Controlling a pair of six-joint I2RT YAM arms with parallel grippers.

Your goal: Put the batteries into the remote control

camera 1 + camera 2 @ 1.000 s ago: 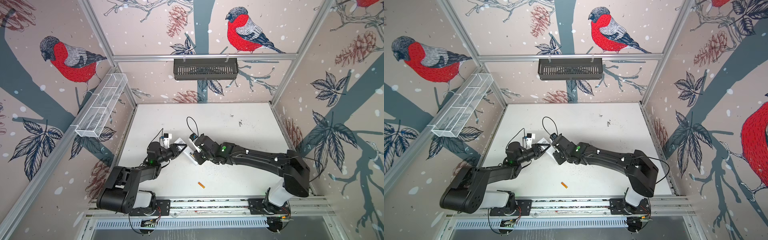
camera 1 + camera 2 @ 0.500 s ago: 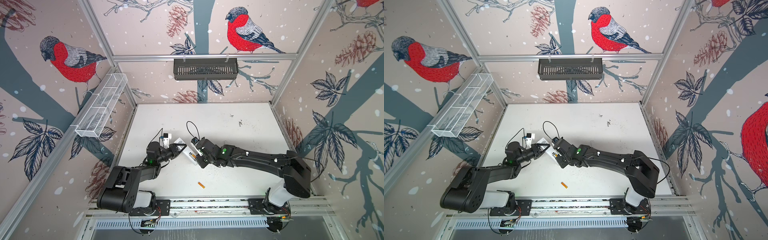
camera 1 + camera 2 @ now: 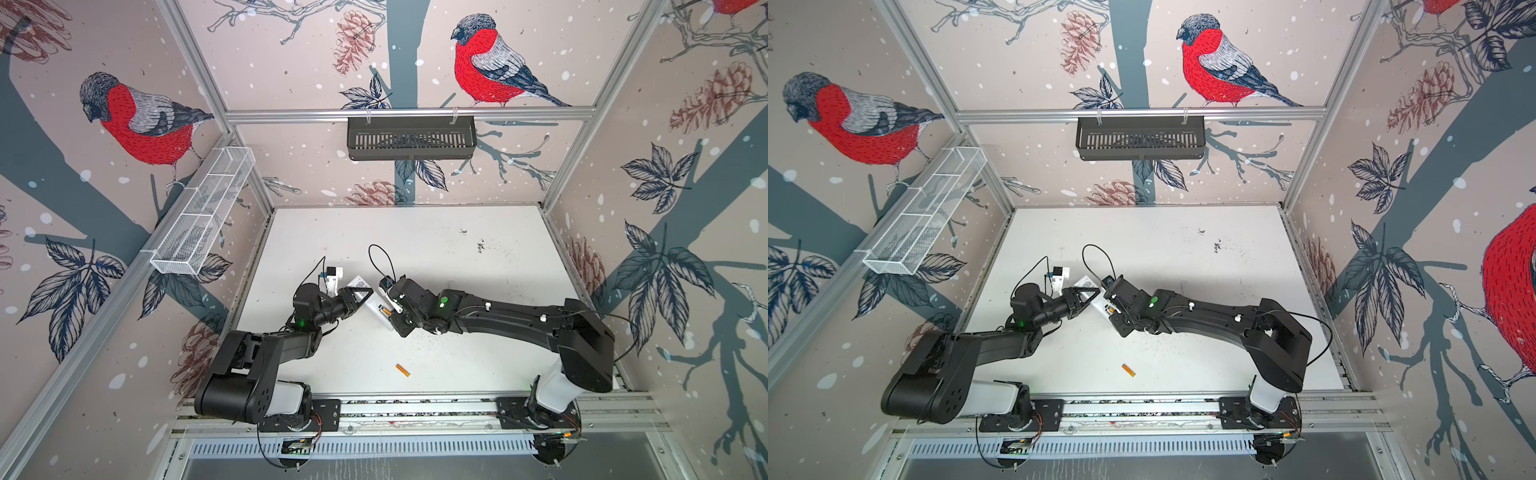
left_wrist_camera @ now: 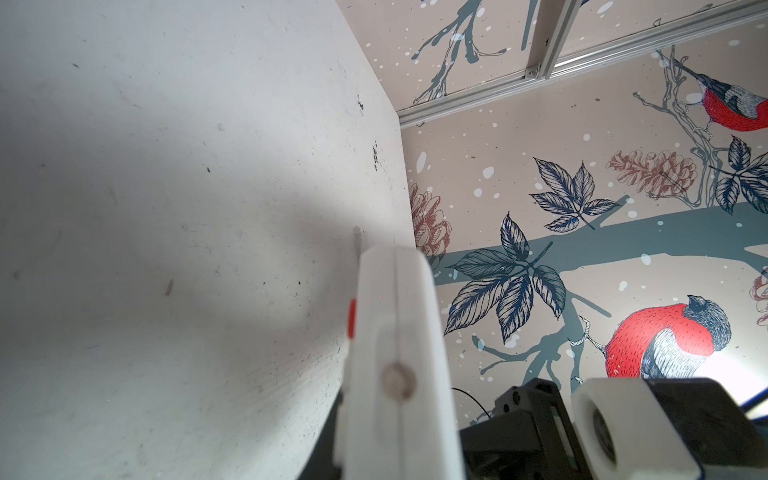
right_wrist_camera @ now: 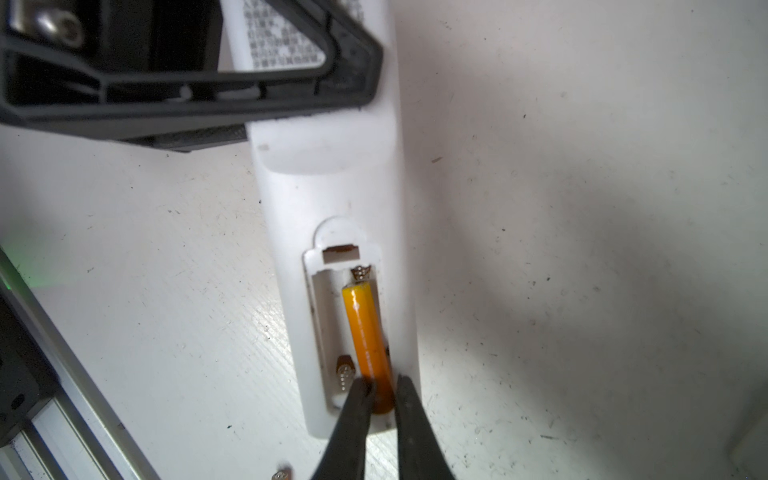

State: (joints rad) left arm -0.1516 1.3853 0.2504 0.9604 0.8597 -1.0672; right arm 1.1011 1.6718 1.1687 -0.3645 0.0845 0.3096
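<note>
The white remote control (image 5: 332, 187) is held back up above the table, its battery compartment open. One orange battery (image 5: 365, 332) rests in a slot of that compartment. My right gripper (image 5: 382, 384) is closing on the battery's near end, a fingertip (image 5: 359, 395) on each side. My left gripper (image 3: 359, 293) is shut on the remote's far end, and its black finger (image 5: 208, 83) crosses the printed label. In the left wrist view the remote (image 4: 399, 353) shows edge-on. In both top views a second battery (image 3: 402, 370) (image 3: 1128, 370) lies loose on the table nearer the front rail.
A black slotted basket (image 3: 411, 137) hangs on the back wall and a white wire basket (image 3: 203, 216) on the left wall. An aluminium rail (image 3: 415, 409) runs along the table's front edge. Both arms meet left of the table's middle.
The right gripper's jaws have narrowed around the battery and it has shifted slightly along the remote. The left arm and the loose battery have not moved.
</note>
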